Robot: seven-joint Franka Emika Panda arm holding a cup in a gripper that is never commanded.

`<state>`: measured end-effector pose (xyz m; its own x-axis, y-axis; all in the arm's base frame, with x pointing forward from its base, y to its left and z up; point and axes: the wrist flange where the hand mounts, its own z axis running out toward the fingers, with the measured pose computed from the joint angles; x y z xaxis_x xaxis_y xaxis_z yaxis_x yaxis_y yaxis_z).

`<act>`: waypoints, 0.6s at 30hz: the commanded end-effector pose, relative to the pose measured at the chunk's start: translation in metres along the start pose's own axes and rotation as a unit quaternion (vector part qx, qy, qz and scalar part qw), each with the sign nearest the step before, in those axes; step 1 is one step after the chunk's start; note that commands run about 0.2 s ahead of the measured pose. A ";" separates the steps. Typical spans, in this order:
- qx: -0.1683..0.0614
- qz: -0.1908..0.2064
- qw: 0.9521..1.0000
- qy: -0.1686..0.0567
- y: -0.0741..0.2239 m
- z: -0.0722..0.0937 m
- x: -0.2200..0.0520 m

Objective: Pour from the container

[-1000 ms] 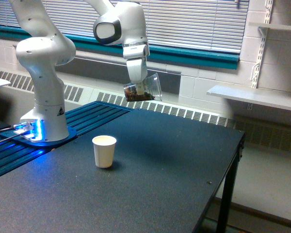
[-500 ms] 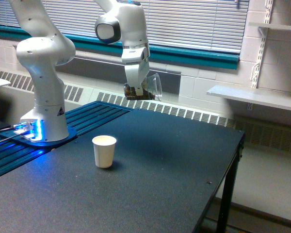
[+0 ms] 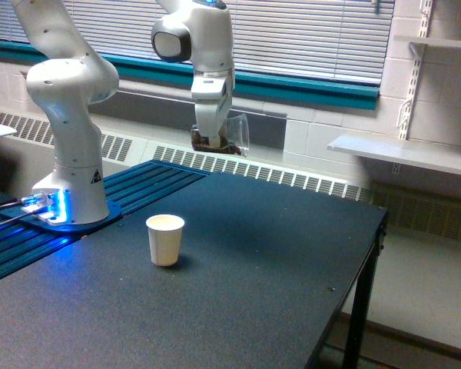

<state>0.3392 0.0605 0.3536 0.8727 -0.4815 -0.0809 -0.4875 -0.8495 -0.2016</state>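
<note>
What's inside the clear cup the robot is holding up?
Brown nuts sit in the bottom of the clear cup, seen through its wall. The tool covers the cup's side toward the exterior view's left, hiding whatever lies there.

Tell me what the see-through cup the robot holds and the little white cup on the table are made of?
The see-through cup looks like clear plastic, maybe glass: you can see brown bits and the wall behind right through it. The little white cup looks like paper: it is matte, solid white, with a thin rolled rim. The table has a dark, speckled, dull top, perhaps laminate.
</note>
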 end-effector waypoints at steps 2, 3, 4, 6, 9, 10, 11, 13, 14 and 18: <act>0.021 0.024 0.999 -0.024 -0.001 -0.015 0.006; 0.019 0.025 0.999 -0.026 0.000 -0.015 0.006; 0.010 0.022 1.000 -0.018 0.003 -0.015 0.009; 0.004 0.027 0.999 -0.017 0.009 -0.013 0.011; -0.005 0.027 0.999 -0.016 0.014 -0.012 0.014; -0.008 0.028 0.999 -0.017 0.017 -0.012 0.015; -0.010 0.028 0.999 -0.017 0.018 -0.011 0.015; -0.016 0.029 0.999 -0.013 0.022 -0.012 0.016; -0.018 0.032 0.999 -0.013 0.025 -0.012 0.018; -0.024 0.038 0.999 -0.012 0.032 -0.014 0.020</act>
<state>0.3420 0.0320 0.3578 0.8517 -0.5117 -0.1131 -0.5239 -0.8365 -0.1606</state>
